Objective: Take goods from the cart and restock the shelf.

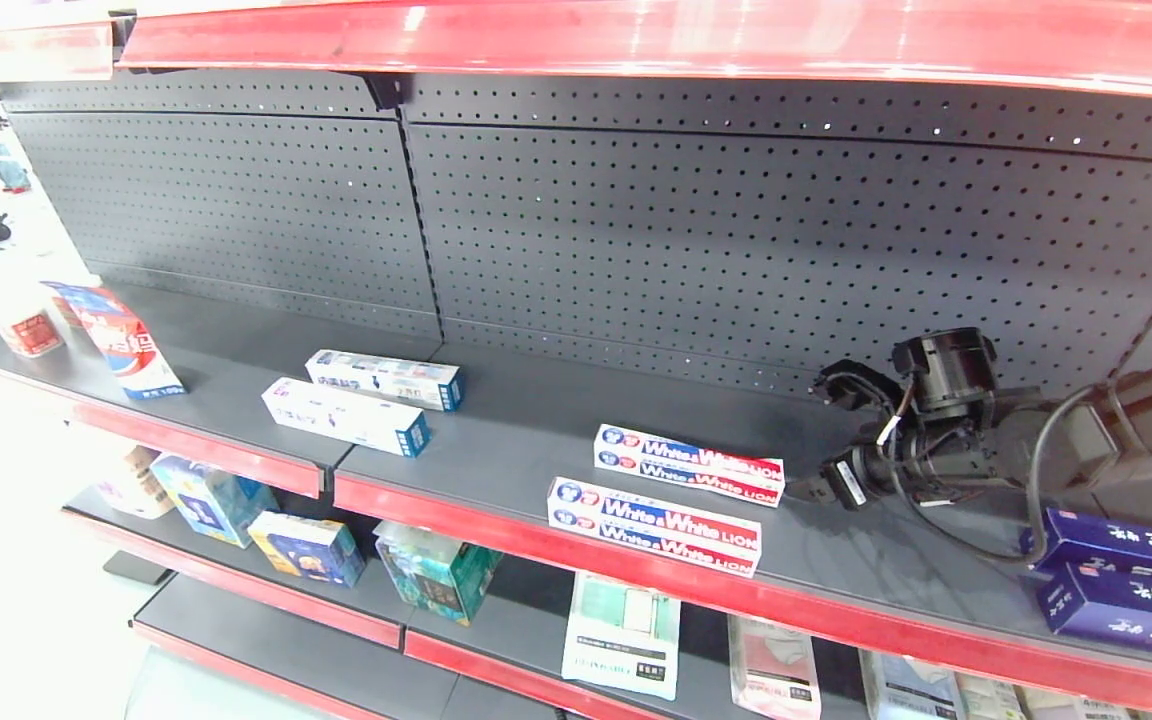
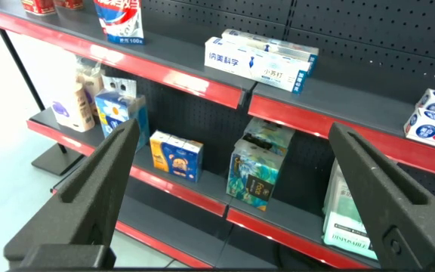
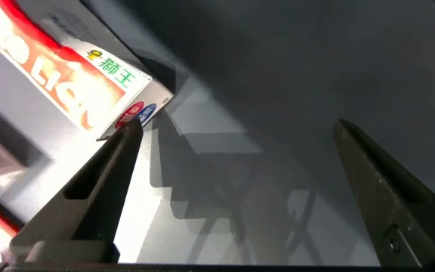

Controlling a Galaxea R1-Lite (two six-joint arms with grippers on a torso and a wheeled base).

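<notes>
The dark shelf [image 1: 516, 420], red-edged, crosses mid-frame. A red-white-blue toothpaste box [image 1: 654, 525] lies flat at lower centre by the front edge; its twin [image 1: 688, 465] lies parallel just behind.

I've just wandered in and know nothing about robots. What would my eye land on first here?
Most likely the bright red front edges of the shelf, then the black right gripper over its right part, fingers open, beside two red, white and blue toothpaste boxes. Dark blue boxes lie at the far right, white and blue boxes towards the left.
</notes>
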